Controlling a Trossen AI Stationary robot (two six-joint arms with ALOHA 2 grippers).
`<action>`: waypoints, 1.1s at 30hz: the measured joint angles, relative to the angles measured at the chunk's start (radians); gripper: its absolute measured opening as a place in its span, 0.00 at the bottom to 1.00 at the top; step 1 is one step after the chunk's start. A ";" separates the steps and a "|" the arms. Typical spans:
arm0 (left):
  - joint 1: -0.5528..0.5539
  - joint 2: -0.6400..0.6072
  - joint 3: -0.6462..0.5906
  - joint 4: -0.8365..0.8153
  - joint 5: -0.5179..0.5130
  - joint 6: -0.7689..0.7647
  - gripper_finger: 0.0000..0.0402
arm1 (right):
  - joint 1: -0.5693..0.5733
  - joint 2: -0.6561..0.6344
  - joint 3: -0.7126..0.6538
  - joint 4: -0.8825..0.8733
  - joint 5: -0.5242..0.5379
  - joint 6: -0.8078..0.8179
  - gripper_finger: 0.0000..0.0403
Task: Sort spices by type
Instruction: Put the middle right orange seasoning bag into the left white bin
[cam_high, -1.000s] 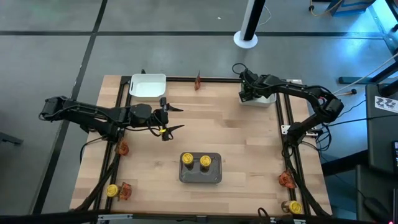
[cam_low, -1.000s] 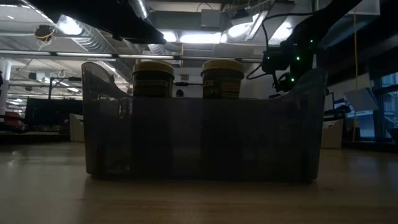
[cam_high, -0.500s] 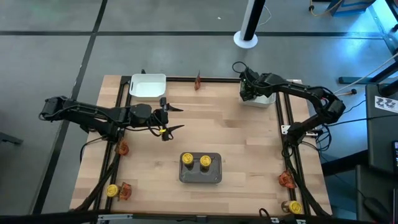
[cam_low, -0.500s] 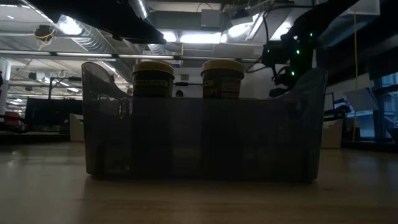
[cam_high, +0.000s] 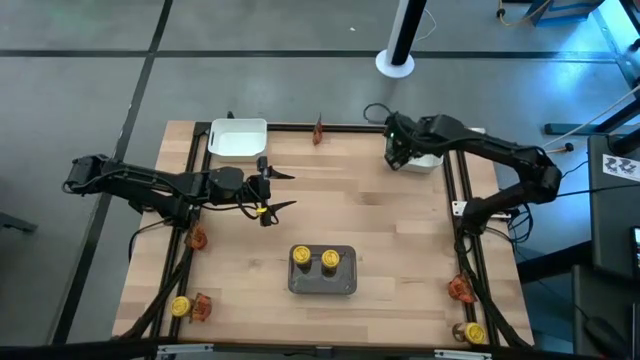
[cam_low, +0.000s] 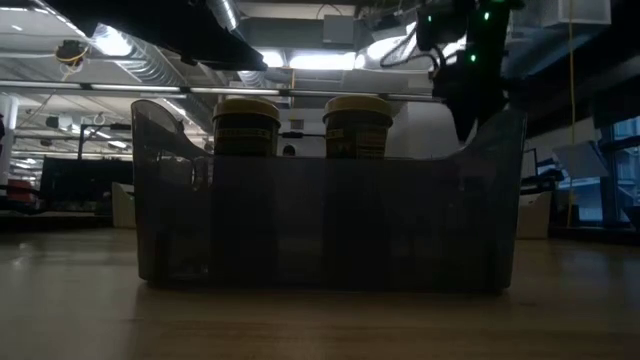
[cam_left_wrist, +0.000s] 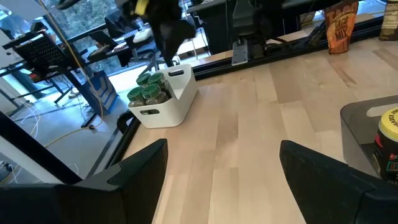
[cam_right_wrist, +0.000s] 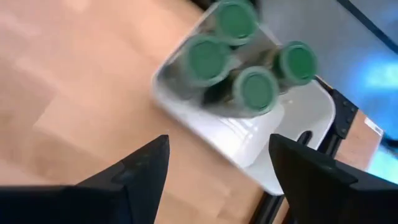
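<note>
Several green-lidded jars (cam_right_wrist: 249, 62) stand upright in a white tray (cam_right_wrist: 249, 149) at the table's far right corner. My right gripper (cam_right_wrist: 219, 140) hangs open above that tray's near-left side, with nothing between its fingers; in the high view it (cam_high: 397, 152) is over the tray (cam_high: 425, 160). Two yellow-lidded jars (cam_high: 301, 258) (cam_high: 330, 259) stand in a grey tray (cam_high: 323, 283) near the table's middle. My left gripper (cam_high: 285, 190) waits open and empty over the left half of the table. An orange packet (cam_high: 318, 130) leans at the far edge.
An empty white tray (cam_high: 238, 138) sits at the far left. Loose packets (cam_high: 197, 238) (cam_high: 203, 306) (cam_high: 461, 289) and yellow-lidded jars (cam_high: 180, 306) (cam_high: 472, 332) lie along the left and right rails near the front. Bare wood lies between the trays.
My right gripper has risen from the white tray of green-lidded jars, its wrist climbing higher in the low view. The jars stay in the tray. My left arm has kept still.
</note>
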 joint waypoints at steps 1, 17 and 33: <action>0.000 0.000 0.000 0.000 0.000 0.000 0.73 | 0.032 0.000 0.006 -0.016 -0.001 0.014 0.68; 0.000 0.000 0.000 0.000 0.000 -0.003 0.73 | 0.509 0.001 0.011 -0.059 -0.117 0.254 0.68; 0.000 0.000 0.000 0.000 0.000 -0.010 0.73 | 0.812 0.002 0.011 -0.058 -0.296 0.573 0.68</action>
